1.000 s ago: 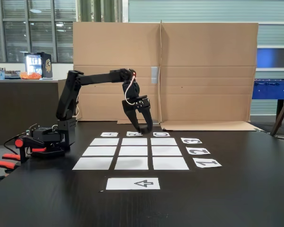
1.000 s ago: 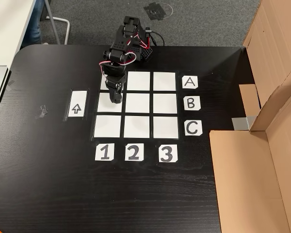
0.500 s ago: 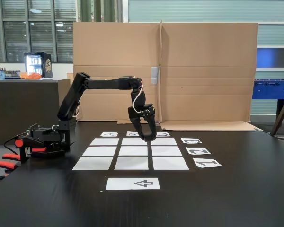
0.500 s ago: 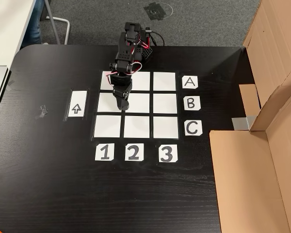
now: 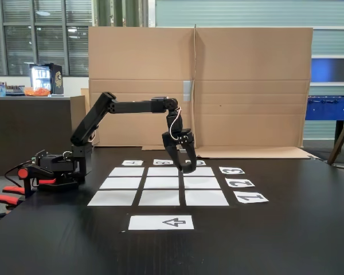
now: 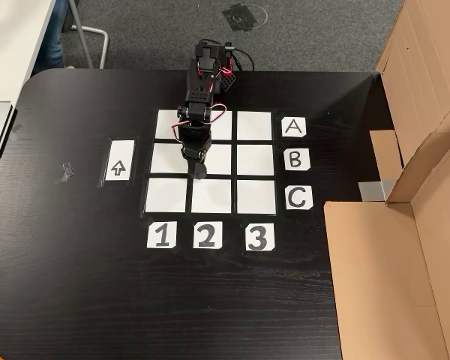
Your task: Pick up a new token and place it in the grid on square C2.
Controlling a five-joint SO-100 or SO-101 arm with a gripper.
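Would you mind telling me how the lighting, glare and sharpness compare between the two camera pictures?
In the front fixed view, the glossy black table mirrors the bright background, and the far window area looks soft; the pincer is a dark silhouette against the cardboard. In the top-down fixed view, light is even and matte, the grid and number labels read crisply, and the pincer stands out dark against the white squares.

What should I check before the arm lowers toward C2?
1. Token held: ok; a dark round puck shows at the gripper tips.
2. Jaws: closed on the puck.
3. Gripper over square C2: not ok; in the top-down fixed view it sits near that square's upper edge.
4. C2 free of objects: ok.
5. Gripper above the table: ok in the side fixed view.
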